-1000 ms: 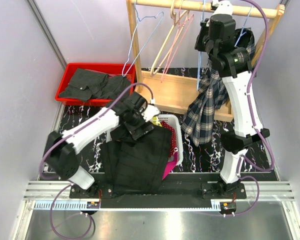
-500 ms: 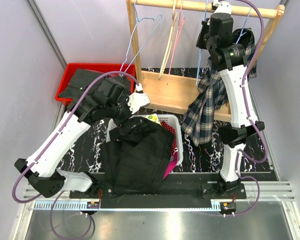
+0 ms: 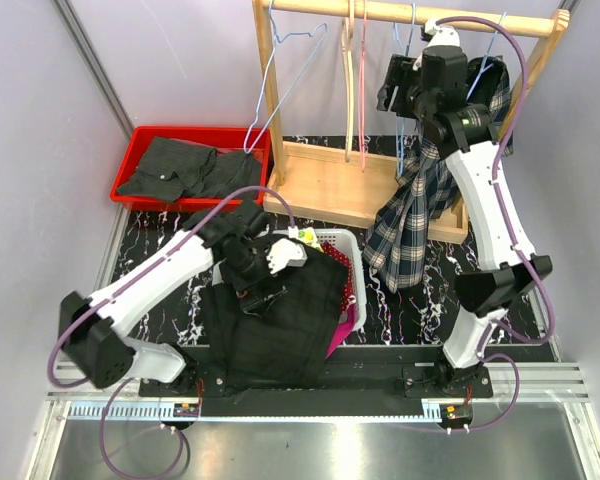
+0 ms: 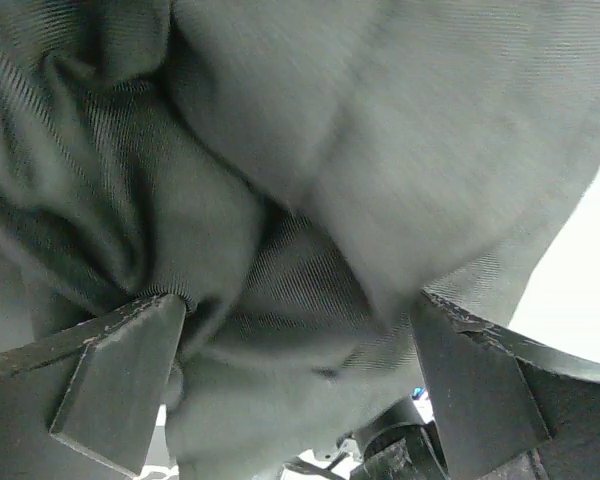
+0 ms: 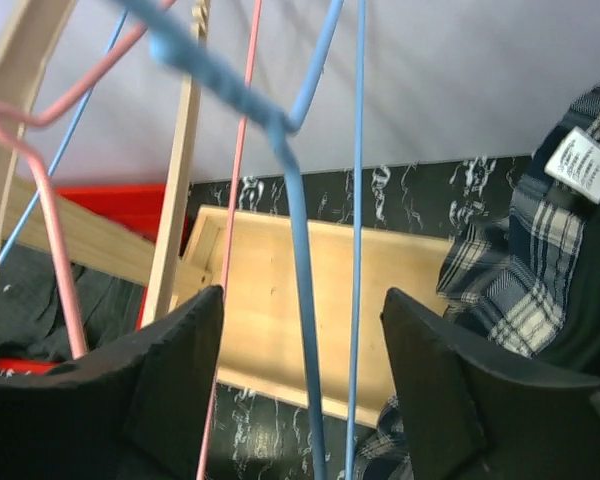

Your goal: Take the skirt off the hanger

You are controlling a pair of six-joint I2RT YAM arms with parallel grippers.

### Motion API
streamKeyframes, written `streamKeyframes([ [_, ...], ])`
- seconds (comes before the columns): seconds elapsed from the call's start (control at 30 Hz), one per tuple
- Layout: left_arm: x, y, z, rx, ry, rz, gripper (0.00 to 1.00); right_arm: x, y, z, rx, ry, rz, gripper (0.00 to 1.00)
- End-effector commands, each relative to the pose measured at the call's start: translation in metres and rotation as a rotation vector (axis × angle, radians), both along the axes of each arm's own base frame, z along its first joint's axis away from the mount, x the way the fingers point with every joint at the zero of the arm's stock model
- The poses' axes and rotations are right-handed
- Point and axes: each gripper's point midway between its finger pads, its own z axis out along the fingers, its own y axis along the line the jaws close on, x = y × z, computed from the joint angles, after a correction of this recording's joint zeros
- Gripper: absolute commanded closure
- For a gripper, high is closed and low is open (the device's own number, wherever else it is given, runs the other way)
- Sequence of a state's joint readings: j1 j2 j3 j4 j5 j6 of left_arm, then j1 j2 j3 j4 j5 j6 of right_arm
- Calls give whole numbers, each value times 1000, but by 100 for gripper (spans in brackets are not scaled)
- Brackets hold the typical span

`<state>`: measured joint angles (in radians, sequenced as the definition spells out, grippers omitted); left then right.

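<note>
Overhead and wrist views. The right claw [image 5: 302,300] sits high at the rail of the light wooden clothes rack [image 3: 330,185]. Its jaws are wide apart, and the shank of a blue wire hanger [image 5: 298,230] runs between them, unpinched. The navy-and-white plaid skirt [image 3: 412,215] hangs at the rack's right end, just beside and partly behind the right arm [image 3: 490,200] — its white label [image 5: 580,163] shows at the wrist view's right edge. The left claw [image 3: 268,265] points down onto a black pleated garment [image 3: 275,330] draped over a white plastic basket [image 3: 342,243] on the black marbled desk [image 3: 420,310]. Its jaws are wide too, with dark cloth bulging between the fingers [image 4: 120,385] and touching one of them. A red plastic bin [image 3: 128,165] at far left holds dark grey clothing [image 3: 185,165].
</note>
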<state>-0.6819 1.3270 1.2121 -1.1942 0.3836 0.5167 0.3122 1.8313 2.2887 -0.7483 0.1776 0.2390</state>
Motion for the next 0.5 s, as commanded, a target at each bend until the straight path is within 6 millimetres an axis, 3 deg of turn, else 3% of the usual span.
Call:
streamKeyframes([
  [0.0, 23, -21, -19, -26, -23, -14, 1, -49, 2, 74, 75, -183, 61, 15],
  [0.07, 37, -25, -30, -4, -43, 4, 1, -61, 7, 72, 68, -182, 81, 8],
  [0.1, 42, -26, -35, 5, -48, 13, 1, -77, 2, 87, 71, -224, 83, 1],
  [0.17, 51, -31, -45, 12, -51, 27, 1, -92, 7, 91, 74, -251, 113, 0],
  [0.2, 54, -34, -49, 15, -51, 33, 1, -114, 4, 107, 85, -298, 134, 0],
  [0.27, 64, -38, -60, 26, -56, 42, 1, -132, 12, 104, 85, -301, 179, 0],
  [0.3, 68, -39, -64, 32, -61, 49, 1, -155, 13, 116, 102, -335, 221, 0],
  [0.37, 79, -44, -75, 40, -67, 64, 1, -177, 31, 101, 89, -320, 313, 0],
  [0.4, 84, -44, -77, 32, -60, 74, 1, -202, 35, 105, 77, -350, 368, 0],
  [0.43, 90, -47, -81, 20, -52, 84, 1, -211, 48, 81, 28, -317, 421, 0],
  [0.47, 94, -49, -82, 2, -40, 94, 1, -244, 65, 76, -30, -344, 515, 0],
])
